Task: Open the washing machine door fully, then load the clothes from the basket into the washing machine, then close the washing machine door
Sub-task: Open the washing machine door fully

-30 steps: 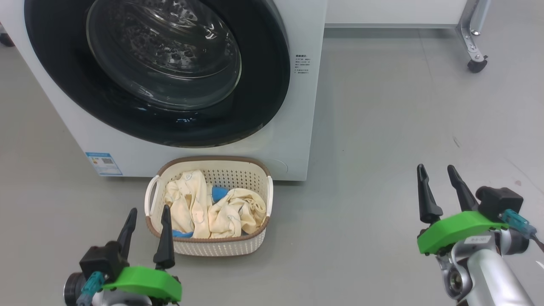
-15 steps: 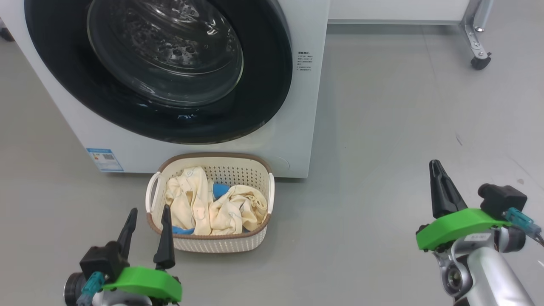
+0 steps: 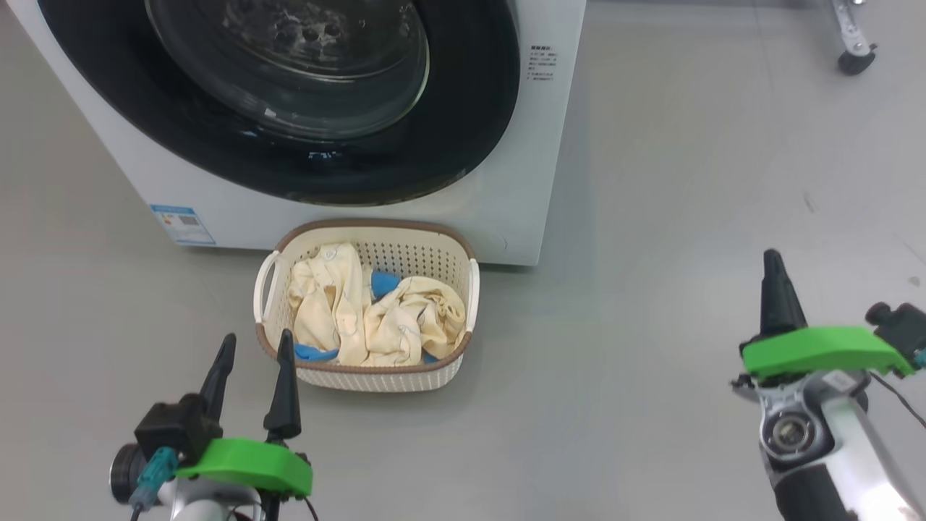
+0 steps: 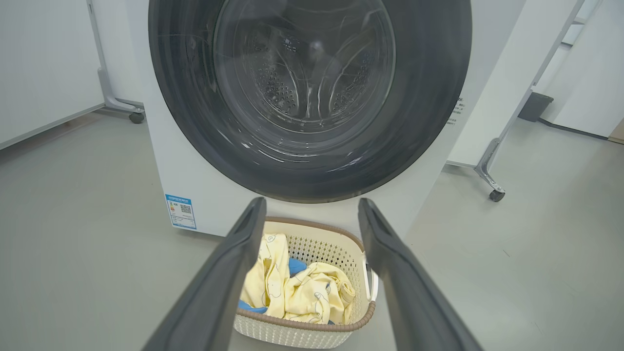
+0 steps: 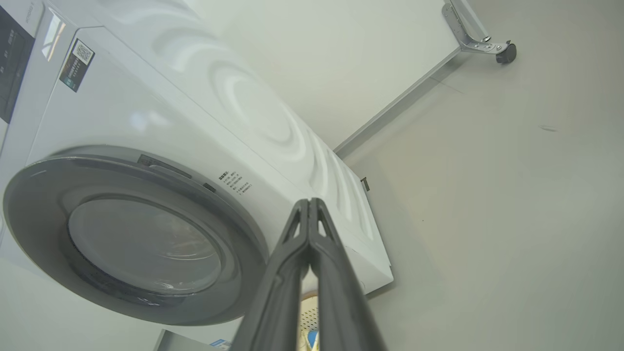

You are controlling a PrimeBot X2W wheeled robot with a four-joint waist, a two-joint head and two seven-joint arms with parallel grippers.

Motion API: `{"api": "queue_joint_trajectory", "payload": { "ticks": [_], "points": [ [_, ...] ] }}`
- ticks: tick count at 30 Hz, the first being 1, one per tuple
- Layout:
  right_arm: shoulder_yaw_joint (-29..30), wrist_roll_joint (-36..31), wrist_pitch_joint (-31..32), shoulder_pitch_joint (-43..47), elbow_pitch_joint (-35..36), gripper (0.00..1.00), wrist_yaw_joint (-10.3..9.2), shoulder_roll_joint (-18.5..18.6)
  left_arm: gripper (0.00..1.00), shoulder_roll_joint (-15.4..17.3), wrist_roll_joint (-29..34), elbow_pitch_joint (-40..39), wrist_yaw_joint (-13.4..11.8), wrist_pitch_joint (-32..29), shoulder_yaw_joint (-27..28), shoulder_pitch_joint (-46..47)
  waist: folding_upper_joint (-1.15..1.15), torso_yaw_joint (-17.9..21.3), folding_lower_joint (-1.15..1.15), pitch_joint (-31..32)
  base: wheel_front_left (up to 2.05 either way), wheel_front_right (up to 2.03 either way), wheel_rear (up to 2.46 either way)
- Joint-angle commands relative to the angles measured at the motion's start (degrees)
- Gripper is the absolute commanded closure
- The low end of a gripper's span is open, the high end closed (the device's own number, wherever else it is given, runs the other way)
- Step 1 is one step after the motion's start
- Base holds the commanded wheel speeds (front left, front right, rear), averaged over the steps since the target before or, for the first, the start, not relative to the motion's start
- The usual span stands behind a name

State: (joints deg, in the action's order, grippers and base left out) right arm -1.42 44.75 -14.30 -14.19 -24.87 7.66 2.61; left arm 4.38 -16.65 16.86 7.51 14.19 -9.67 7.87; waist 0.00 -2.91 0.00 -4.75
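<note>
Grey floor (image 3: 651,217); washing machine door (image 3: 470,108) shut, upper left. Lower right, right gripper (image 3: 772,278) fingers clenched, empty; left gripper (image 3: 257,347) fingers spread. Best to hook the door's right rim and pull outward.

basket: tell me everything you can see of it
The basket is small and rectangular with rounded corners: cream plastic, perforated walls, a brown woven-look rim, a white handle on either side. It stands upright on the grey floor, close in front of the washer. Pale yellow and blue clothes lie heaped inside. Nothing else touches it.
</note>
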Motion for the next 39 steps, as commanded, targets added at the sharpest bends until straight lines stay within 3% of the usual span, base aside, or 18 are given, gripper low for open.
{"api": "queue_joint_trajectory", "payload": {
  "ticks": [1, 5, 12, 22, 39],
  "points": [
    [-1.07, 4.72, -0.27, -4.32, 1.21, 1.0, -0.17, 0.27, 0.0, 0.41, 0.22, -2.2, -0.02, 0.81, 1.66, 3.21, 0.0, -0.55, 0.0, -1.27, 0.0, 0.0, 0.0],
    [0.17, 14.05, 3.21, -7.96, 1.22, 1.0, -0.17, 0.27, 0.0, 0.24, 0.2, -2.65, -0.02, 0.81, 1.27, 4.3, 0.0, -1.2, 0.0, -3.34, 0.0, 0.0, 0.0],
    [2.59, 22.57, 13.16, -15.39, 2.44, 1.0, -0.17, 3.92, 0.0, -0.1, -0.07, -2.95, -0.02, 0.81, -0.37, 6.81, 0.0, -2.91, 0.0, -7.78, 0.0, 0.0, 0.0],
    [1.47, 24.65, 23.15, -28.47, 2.2, 1.0, -0.17, 8.32, 0.0, -0.7, -1.12, -3.35, -0.02, 0.81, -2.82, 10.68, 0.0, -5.79, 0.0, -14.63, 0.0, 0.0, 0.0],
    [-2.01, 26.59, 35.85, -48.27, -4.57, 1.0, -0.17, 8.18, 0.0, -1.43, -3.22, -3.56, -0.02, 0.81, -5.41, 16.03, 0.0, -11.05, 0.0, -22.84, 0.0, 0.0, 0.0]
  ]
}}
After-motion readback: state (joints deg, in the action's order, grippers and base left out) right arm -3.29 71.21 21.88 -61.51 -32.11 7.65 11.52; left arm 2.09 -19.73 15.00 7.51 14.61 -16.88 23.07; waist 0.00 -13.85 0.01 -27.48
